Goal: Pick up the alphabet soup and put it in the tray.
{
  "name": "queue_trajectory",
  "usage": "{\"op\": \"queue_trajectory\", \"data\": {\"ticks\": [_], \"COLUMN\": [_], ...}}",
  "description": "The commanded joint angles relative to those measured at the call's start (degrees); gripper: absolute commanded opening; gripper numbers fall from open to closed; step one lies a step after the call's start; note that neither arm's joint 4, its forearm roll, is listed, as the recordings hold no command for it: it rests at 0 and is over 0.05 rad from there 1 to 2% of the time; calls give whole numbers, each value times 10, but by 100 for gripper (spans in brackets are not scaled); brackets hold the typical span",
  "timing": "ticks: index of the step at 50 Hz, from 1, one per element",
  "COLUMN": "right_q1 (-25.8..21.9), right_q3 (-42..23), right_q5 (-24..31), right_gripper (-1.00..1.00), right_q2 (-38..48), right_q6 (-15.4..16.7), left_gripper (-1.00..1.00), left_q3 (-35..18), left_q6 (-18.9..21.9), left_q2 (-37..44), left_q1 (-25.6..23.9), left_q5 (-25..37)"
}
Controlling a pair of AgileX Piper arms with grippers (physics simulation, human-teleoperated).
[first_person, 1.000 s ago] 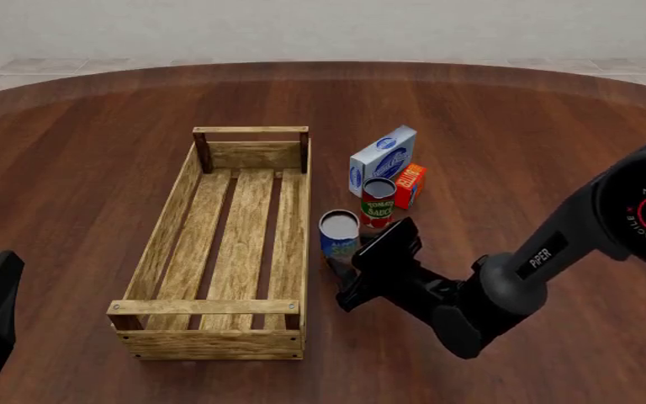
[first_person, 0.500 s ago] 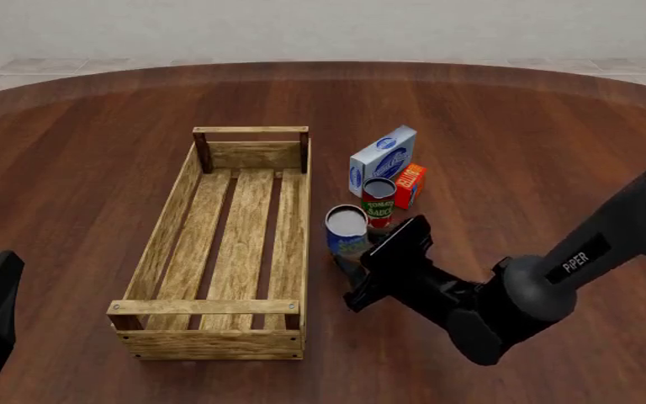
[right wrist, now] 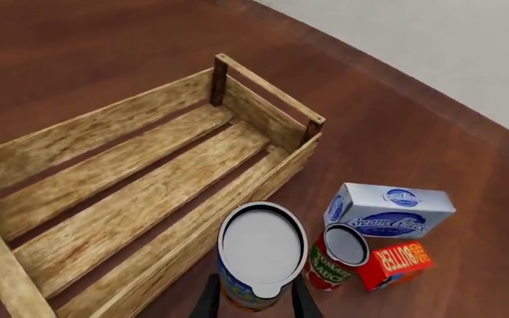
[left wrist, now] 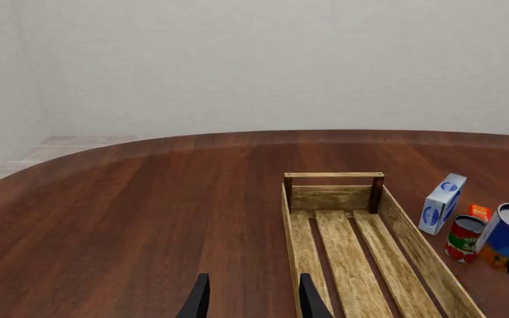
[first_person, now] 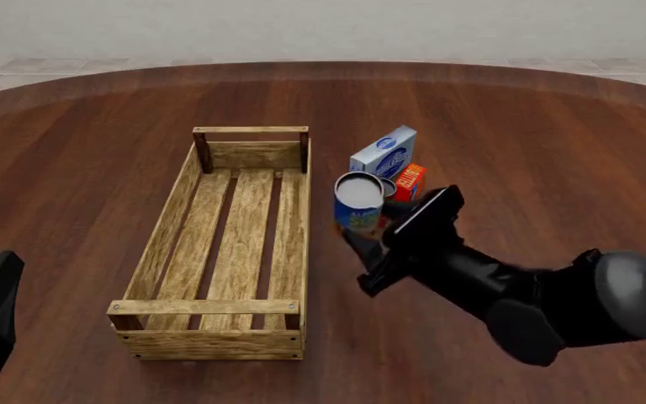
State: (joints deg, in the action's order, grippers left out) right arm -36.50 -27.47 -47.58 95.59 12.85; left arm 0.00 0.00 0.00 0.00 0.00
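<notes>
Round wooden table in a pale room
Dark plank table point(first_person: 503, 126); plain off-white wall point(left wrist: 281, 66); light tiled floor point(left wrist: 69, 141)

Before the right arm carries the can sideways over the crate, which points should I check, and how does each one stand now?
1. Right gripper shut on the alphabet soup: ok.
2. Can lifted off the table: ok.
3. Can higher than the tray side plank: cannot tell.
4. Tray floor free of objects: ok.
5. Left gripper away from the tray: ok.
6. Tomato can and boxes undisturbed: ok.
</notes>
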Motion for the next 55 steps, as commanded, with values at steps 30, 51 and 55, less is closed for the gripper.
{"op": "queue_trajectory", "data": {"ticks": [30, 51, 55], "right_q1": [-51, -90, -97], "right_q3": [-81, -159, -175], "right_q5": [133, 150, 152], "right_gripper": [-100, -100, -100], "right_q2": [-123, -74, -61], "right_q6": [15, 3, -2], "left_gripper": [100, 100, 100], "left_q3": [0, 0, 0], "left_q6": [0, 0, 0], "left_q2": [0, 0, 0], "left_q1": [0, 0, 0], "left_q5": [0, 0, 0]}}
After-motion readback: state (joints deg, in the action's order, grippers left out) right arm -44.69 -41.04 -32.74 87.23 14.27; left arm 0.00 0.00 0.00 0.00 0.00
